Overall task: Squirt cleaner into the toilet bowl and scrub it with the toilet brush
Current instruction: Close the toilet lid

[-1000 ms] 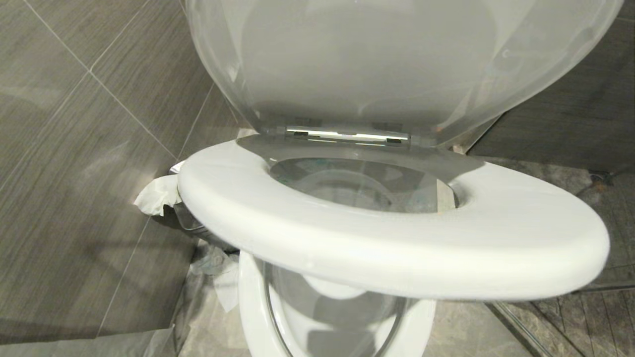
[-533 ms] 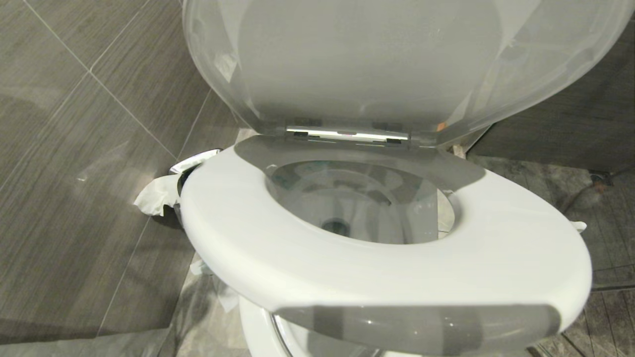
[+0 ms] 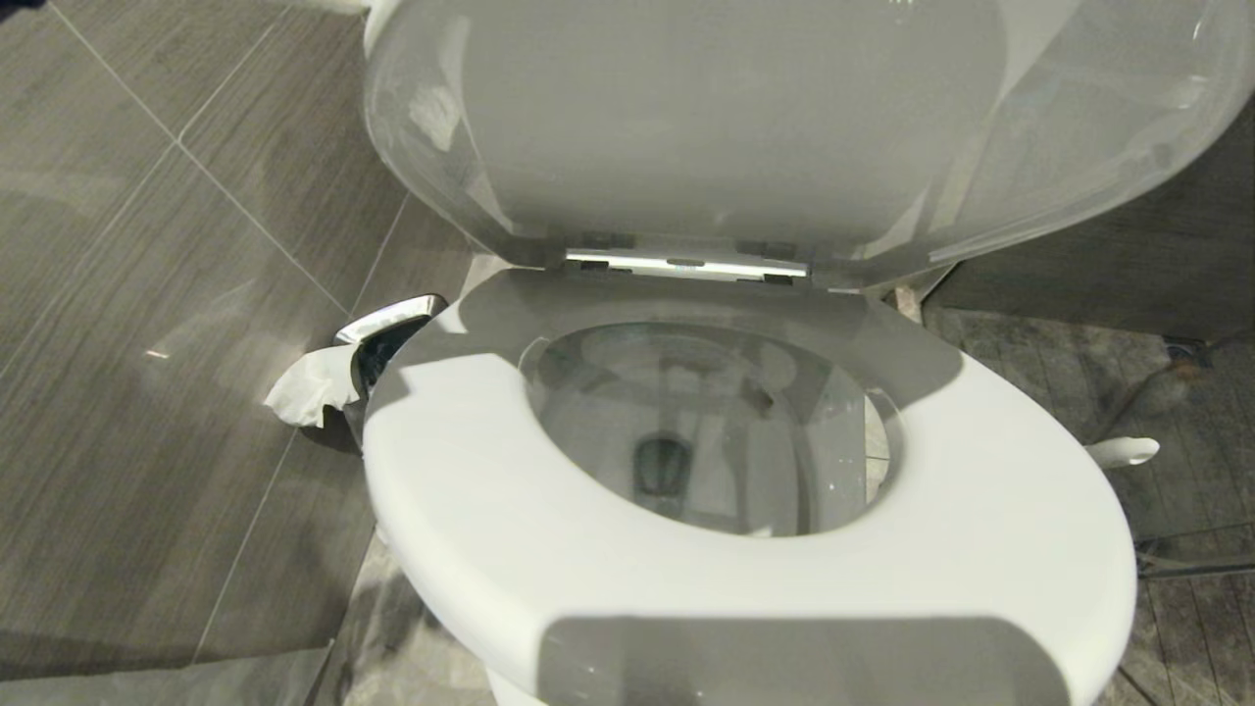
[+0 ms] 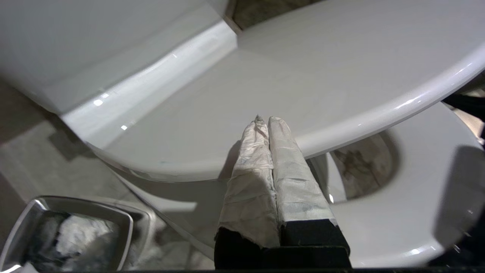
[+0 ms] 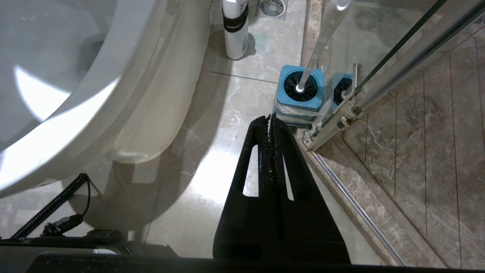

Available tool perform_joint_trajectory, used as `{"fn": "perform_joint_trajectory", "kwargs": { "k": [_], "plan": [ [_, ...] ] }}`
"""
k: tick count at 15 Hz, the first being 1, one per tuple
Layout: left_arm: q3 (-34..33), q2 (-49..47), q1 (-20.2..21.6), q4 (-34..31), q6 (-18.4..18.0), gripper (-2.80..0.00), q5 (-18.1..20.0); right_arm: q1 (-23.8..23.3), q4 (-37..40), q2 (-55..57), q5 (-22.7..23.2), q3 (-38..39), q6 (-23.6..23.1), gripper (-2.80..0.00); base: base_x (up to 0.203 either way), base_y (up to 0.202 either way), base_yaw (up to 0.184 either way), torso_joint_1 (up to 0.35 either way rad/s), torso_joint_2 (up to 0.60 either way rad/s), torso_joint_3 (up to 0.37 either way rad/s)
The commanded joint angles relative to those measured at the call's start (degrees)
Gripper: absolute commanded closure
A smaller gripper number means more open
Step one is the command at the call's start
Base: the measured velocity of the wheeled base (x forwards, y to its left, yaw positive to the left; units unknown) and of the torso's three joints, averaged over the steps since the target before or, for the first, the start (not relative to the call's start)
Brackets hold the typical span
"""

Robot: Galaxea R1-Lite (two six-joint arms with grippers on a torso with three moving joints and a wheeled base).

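The toilet bowl (image 3: 598, 441) fills the head view, its white seat (image 3: 461, 510) lying low over it and its lid (image 3: 735, 118) partway down. My left gripper (image 4: 268, 119), fingers wrapped in white tape, is shut and empty, with its tips just by the lid's (image 4: 303, 76) rim, above the seat (image 4: 398, 212). My right gripper (image 5: 271, 118) hangs shut and empty over the floor beside the bowl's outer wall (image 5: 144, 94). Beyond it stands the cleaner (image 5: 235, 30). The toilet brush (image 5: 301, 88) sits in its blue holder (image 5: 299, 106); its handle tip (image 3: 1123, 451) shows past the seat.
A steel bin (image 3: 387, 324) with white paper (image 3: 309, 387) hanging out stands between the toilet and the tiled wall; it also shows as the bin (image 4: 75, 227). A glass shower door with a metal frame (image 5: 341, 113) runs close by the brush holder. A floor drain (image 5: 272, 7) lies behind the bottle.
The seat has swung down from half raised to nearly flat over the bowl, opening the view into it. The lid is swinging down too.
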State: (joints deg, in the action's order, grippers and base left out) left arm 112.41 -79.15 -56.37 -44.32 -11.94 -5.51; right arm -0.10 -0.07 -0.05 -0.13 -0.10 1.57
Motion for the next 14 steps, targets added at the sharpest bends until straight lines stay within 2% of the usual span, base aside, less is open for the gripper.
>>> {"fn": "perform_joint_trajectory", "kwargs": {
  "k": [1,3,4,6,7,9,11,14],
  "plan": [
    [-1.27,0.19,-4.23,-4.02,3.49,0.0,0.12,0.01,-0.01,0.05,-0.04,0.01,0.01,0.0,0.0,0.0,0.0,0.0,0.0,0.0],
    [-4.24,0.19,-8.07,-5.23,7.95,0.0,0.14,0.01,-0.01,0.05,-0.04,0.01,0.01,0.0,0.0,0.0,0.0,0.0,0.0,0.0],
    [-4.62,-0.17,-8.61,-5.24,9.27,0.0,-0.01,0.01,-0.01,0.05,-0.04,0.01,0.01,0.0,0.0,0.0,0.0,0.0,0.0,0.0],
    [-4.38,0.08,-8.67,-5.26,9.76,0.0,-0.77,0.01,-0.01,0.05,-0.04,0.01,0.01,0.0,0.0,0.0,0.0,0.0,0.0,0.0],
    [-4.05,0.08,-8.03,-4.94,10.15,0.0,-2.46,0.01,-0.01,0.05,-0.04,0.01,0.01,0.0,0.0,0.0,0.0,0.0,0.0,0.0],
    [-1.95,-0.3,-2.39,0.94,12.64,0.0,-7.63,0.01,-0.01,0.05,-0.04,0.01,0.01,0.0,0.0,0.0,0.0,0.0,0.0,0.0],
    [-1.34,-0.03,5.22,6.42,13.8,0.0,-9.73,0.01,-0.01,0.05,-0.04,0.01,0.01,0.0,0.0,0.0,0.0,0.0,0.0,0.0],
    [-2.25,0.82,6.02,8.02,13.98,0.0,-10.84,0.01,-0.01,0.05,-0.04,0.01,0.01,0.0,0.0,0.0,0.0,0.0,0.0,0.0]
  ]
}}
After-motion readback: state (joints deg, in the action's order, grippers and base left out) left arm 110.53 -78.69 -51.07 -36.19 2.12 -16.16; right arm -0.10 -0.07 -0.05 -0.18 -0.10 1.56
